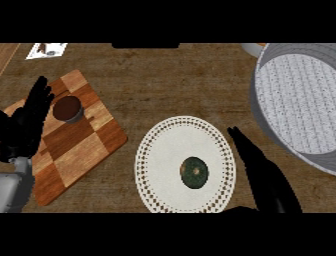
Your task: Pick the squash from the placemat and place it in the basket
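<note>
Brown wood-grain counter (163, 75) fills the frame. White lacy round placemat (186, 165) sits lower centre, and the squash (194, 172), small, dark green and roundish, lies on it slightly below its middle. Big grey basket (307, 107) with a pale speckled inside takes the upper right and runs off the edge. Checkered cutting board (75, 140) at left carries a small brown cup (67, 110).

My right hand (263, 175) comes up from the lower right, fingers straight and together, just beside the squash but not touching it. My left hand (23, 125) rests open at the left edge, fingers up.

Grasp not started. I judge the squash hard-skinned, stiff, light enough for one hand, smooth and likely to roll. I'd wrap it across its widest part, thumb opposite the fingers, then carry it up-right into the basket.
</note>
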